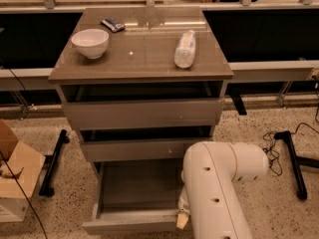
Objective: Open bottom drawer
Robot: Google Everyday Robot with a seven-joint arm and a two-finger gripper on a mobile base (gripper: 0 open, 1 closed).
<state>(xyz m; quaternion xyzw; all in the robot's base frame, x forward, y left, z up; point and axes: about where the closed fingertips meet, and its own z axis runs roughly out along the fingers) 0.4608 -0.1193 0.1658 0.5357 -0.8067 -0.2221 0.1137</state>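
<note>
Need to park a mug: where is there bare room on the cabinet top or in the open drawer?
Cabinet top: bare between bowl and lying bottle, and along the front edge; a small packet sits back left. Bottom drawer: floor bare left and middle; its right is crowded by the arm, with the gripper at the front right corner.
</note>
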